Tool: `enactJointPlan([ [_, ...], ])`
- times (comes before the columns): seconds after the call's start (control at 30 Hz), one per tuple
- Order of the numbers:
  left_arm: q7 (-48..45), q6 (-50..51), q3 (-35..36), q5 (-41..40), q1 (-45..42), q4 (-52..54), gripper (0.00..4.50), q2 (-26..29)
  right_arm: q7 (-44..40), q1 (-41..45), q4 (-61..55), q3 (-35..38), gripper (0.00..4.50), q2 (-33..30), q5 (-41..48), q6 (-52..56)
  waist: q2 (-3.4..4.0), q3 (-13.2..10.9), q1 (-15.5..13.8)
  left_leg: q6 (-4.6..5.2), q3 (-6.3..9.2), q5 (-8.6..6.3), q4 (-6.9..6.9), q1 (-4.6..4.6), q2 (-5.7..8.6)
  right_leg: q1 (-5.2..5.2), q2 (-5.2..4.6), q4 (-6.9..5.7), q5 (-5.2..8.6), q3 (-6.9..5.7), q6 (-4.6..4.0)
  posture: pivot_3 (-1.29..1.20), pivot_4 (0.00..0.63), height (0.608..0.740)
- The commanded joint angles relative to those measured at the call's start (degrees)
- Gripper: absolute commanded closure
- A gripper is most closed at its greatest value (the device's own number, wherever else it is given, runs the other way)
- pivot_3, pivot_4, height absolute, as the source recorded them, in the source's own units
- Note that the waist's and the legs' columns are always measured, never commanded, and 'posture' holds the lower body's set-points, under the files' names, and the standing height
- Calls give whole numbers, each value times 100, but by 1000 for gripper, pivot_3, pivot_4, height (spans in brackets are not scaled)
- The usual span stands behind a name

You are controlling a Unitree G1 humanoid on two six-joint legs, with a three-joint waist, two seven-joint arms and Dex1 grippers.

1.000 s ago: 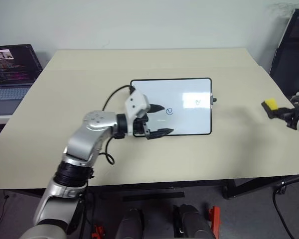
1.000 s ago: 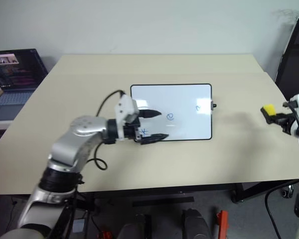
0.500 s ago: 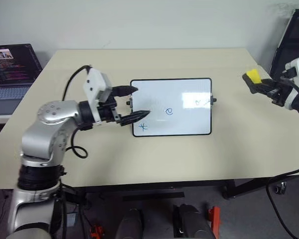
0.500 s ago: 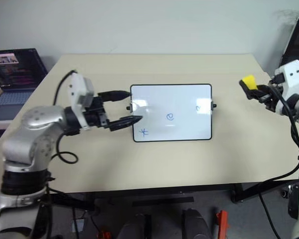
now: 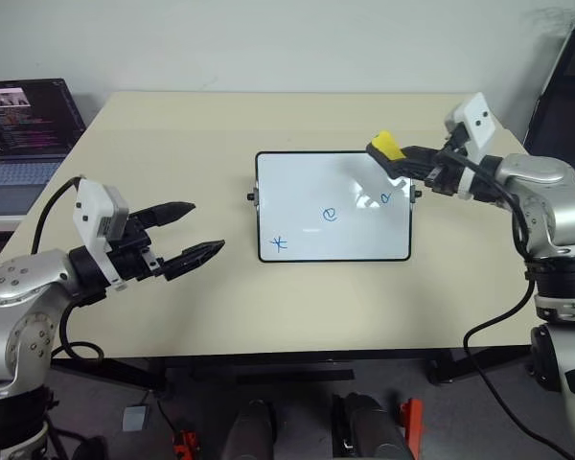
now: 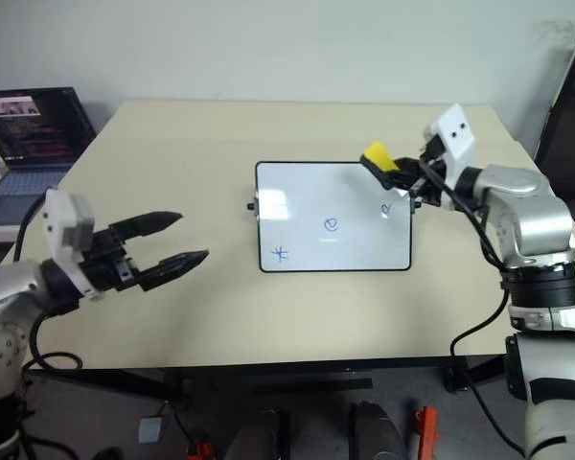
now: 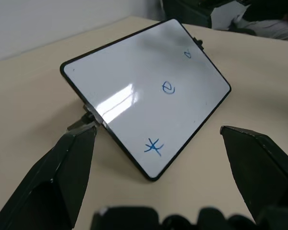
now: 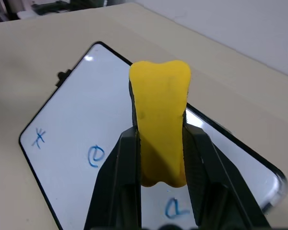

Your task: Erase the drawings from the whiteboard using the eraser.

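Yellow foam-looking eraser (image 5: pixel 385 147) is pinched in the right gripper (image 5: pixel 405 163), fingers clamped on its two long sides, upper right of centre in the head view, over the top right corner of the whiteboard (image 5: pixel 307 182). Can't tell whether it touches the surface; it looks held just above.

The wrist view shows the block waisted where the black fingers (image 8: pixel 123 158) squeeze it, so I'd judge it soft and light. A mid-length grip as it stands should do; too much squeeze probably bows the wiping face off the board.

The board lies flat at table (image 5: pixel 220 125) centre with its thin black frame, glossy, glare patch near the right end. It is likely light and slick-bottomed, so a hard sideways wipe may skate it; the small black knobs on the short sides are the obvious hold points if bracing is needed.

All three blue drawings are intact:
- star-cross (image 5: pixel 280 244), lower left corner of the board
- spiral "e" (image 5: pixel 329 213), middle
- small scribble (image 5: pixel 386 198), right end, just below the eraser

Left gripper (image 5: pixel 187 233) is at lower left of the frame, well apart from the board, jaws spread wide, holding nothing, pointing at the board's left edge.

Laptop (image 5: pixel 19 134) at the far left edge, off the table.
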State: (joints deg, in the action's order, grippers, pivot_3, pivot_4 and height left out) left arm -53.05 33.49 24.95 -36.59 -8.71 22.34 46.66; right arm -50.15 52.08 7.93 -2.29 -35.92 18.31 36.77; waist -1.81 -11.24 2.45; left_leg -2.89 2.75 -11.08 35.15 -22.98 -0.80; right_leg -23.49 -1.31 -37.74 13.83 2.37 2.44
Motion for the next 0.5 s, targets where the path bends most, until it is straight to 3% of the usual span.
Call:
enactJointPlan([
  [0.03,155,-72,174,-38,63,372,0,123,-100,360,-304,-126,3641,91,-47,-190,0,0,-2,0,-2,0,0,3,0,0,0,-3,0,3,0,0,150,740],
  [0.5,207,-474,-274,595,312,356,0,288,-276,615,-694,-823,3641,420,-513,-534,0,0,-5,0,-2,0,-1,3,-1,-1,0,-4,1,1,-3,0,150,740],
])
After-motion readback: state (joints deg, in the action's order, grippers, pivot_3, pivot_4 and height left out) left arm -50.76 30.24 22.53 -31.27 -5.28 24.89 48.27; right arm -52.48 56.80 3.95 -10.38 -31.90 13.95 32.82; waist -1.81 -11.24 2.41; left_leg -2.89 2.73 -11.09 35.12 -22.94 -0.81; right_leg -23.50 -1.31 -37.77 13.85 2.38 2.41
